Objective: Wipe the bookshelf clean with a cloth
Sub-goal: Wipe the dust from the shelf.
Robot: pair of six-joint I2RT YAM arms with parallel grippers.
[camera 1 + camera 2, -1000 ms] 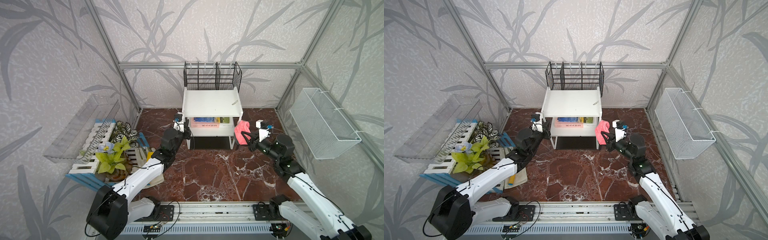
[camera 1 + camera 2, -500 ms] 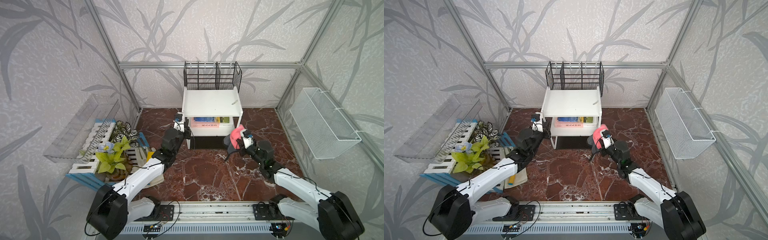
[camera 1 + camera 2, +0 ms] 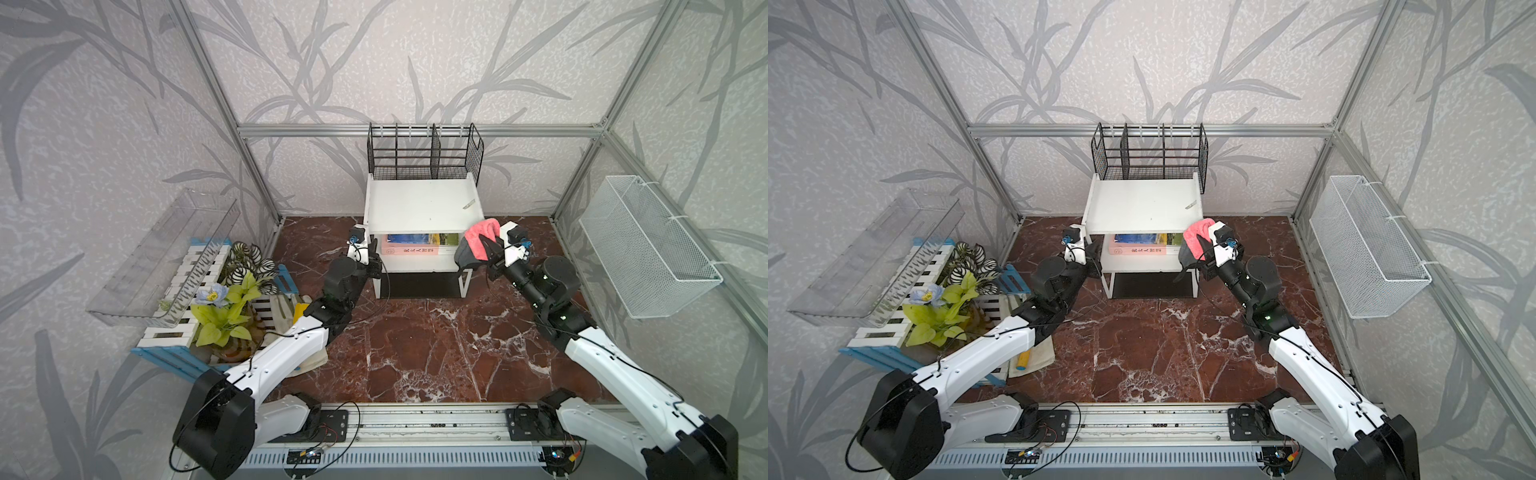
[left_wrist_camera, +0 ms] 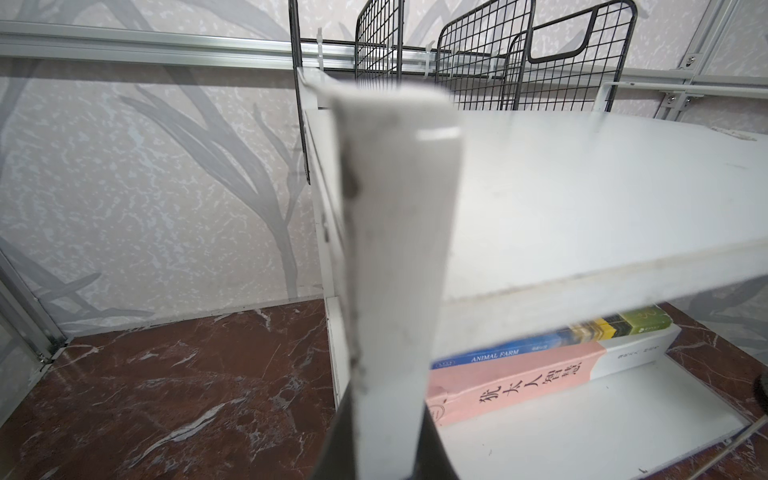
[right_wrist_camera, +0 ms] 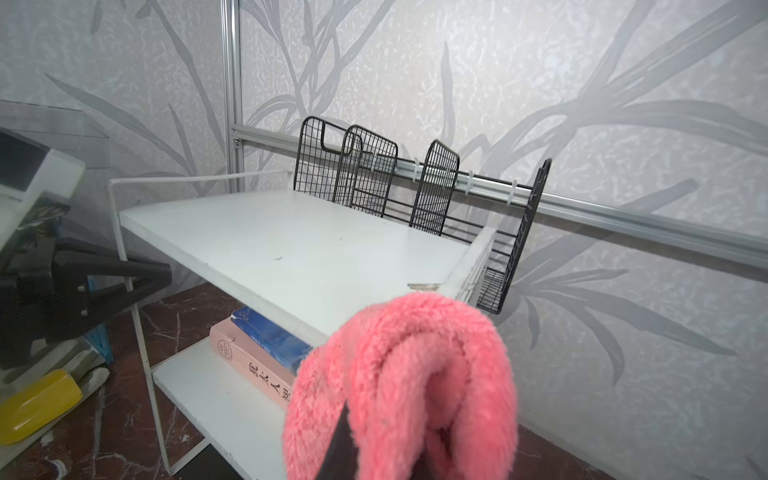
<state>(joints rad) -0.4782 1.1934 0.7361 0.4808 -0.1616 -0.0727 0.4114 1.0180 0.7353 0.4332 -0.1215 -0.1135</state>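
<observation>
Marble floor (image 3: 415, 340) ahead: grips cloth (image 3: 478, 237) bunched in clenched right gripper (image 3: 489, 251), just beside bookshelf (image 3: 415, 266) right front corner, top board (image 3: 419, 205) to its left. Clamps left gripper (image 3: 375, 262) on left front post (image 4: 395, 249).

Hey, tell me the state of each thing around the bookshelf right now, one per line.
Bookshelf: upright, one front post clamped, small scrap on top board.
Cloth: bunched, held up beside the shelf's front corner.
Left gripper: shut on the bookshelf's post.
Right gripper: shut on the cloth.
Books: lying flat, stacked on the middle board.
Wire rack: empty, behind the shelf.
</observation>
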